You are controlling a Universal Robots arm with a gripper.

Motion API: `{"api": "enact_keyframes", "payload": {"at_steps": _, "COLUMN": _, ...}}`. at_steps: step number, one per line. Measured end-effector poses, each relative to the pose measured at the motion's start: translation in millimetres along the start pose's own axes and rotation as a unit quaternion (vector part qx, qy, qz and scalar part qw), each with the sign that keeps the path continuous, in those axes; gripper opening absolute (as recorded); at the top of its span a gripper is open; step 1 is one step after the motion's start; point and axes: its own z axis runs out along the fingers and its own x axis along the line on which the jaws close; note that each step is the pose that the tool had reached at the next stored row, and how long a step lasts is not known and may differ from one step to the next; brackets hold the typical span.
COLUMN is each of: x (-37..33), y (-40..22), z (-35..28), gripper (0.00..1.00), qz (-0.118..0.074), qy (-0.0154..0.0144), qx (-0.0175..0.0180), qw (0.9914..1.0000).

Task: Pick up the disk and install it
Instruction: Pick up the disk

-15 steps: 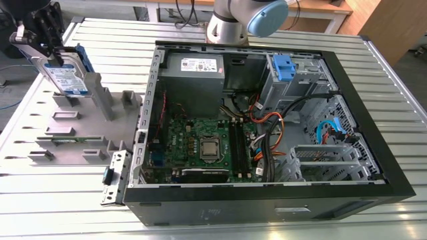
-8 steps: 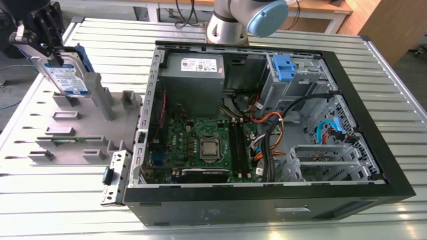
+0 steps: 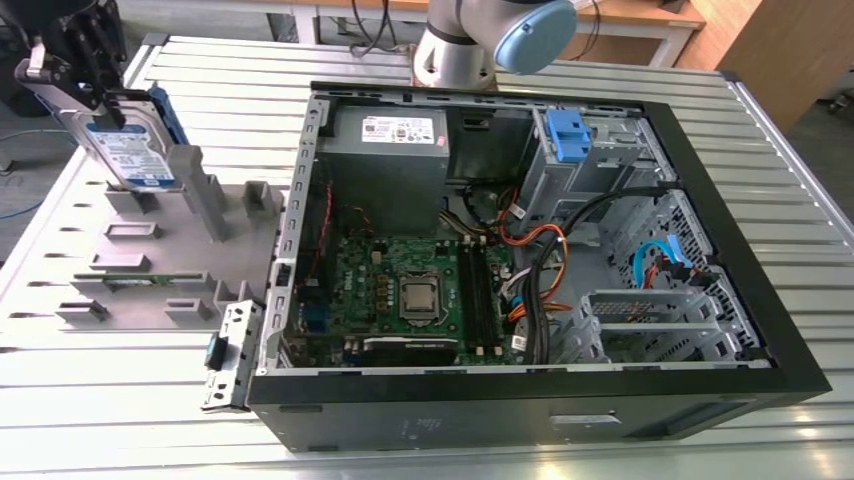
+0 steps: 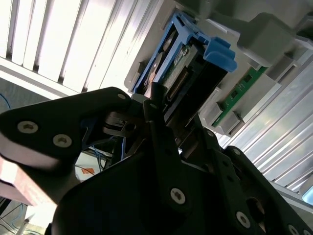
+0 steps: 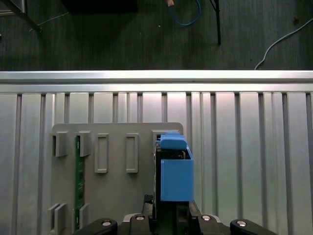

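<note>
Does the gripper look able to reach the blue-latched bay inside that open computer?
Probably yes. The computer case lies open on top, and nothing covers the blue-latched bay. The gripper holds the disk at the grey fixture beside the case; black cables run close by the bay.

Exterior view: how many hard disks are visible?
1: the disk, upright between the fingers at the grey rack, at the exterior view's left. More may hide inside the case.
</note>
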Motion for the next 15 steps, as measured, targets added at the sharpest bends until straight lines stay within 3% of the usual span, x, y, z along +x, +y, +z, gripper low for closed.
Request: {"api": "enact_keyframes", "payload": {"at_steps": 15, "x": 0.0, "y": 0.2, "z": -3.9, "gripper": 0.35, "qz": 0.000, "qy": 0.0000, "qx": 0.0000, "qw": 1.00000}}
